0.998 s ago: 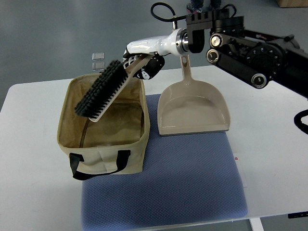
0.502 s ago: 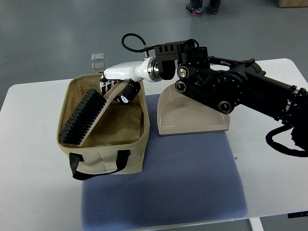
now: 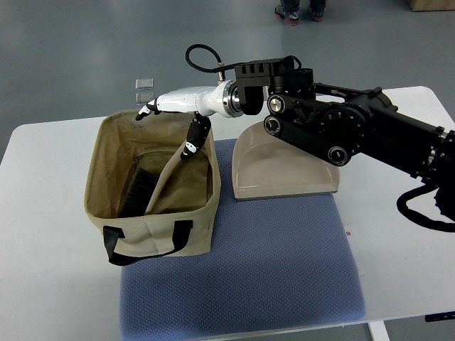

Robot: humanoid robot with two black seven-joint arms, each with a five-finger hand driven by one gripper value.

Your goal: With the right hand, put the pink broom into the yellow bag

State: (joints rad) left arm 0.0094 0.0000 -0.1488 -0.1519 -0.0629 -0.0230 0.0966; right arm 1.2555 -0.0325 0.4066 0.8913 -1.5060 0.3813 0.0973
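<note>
The broom, with black bristles (image 3: 138, 192) and a pale pinkish-beige handle (image 3: 165, 179), lies inside the tan-yellow fabric bag (image 3: 158, 229), handle leaning up toward the bag's right wall. My right hand (image 3: 170, 122) hovers over the bag's back right rim with its fingers (image 3: 191, 141) spread and holding nothing. Its black arm (image 3: 341, 131) comes in from the right, passing over the dustpan. The left arm does not show.
A beige dustpan (image 3: 284, 174) lies right of the bag on a blue mat (image 3: 242, 273) that covers part of the white table (image 3: 43, 234). Two small clear squares (image 3: 144, 89) lie behind the bag. A person's shoes (image 3: 298, 11) show at the top edge.
The right hand carried the broom down into the bag, then let it go. The broom now rests inside and the hand has opened at the rim.
</note>
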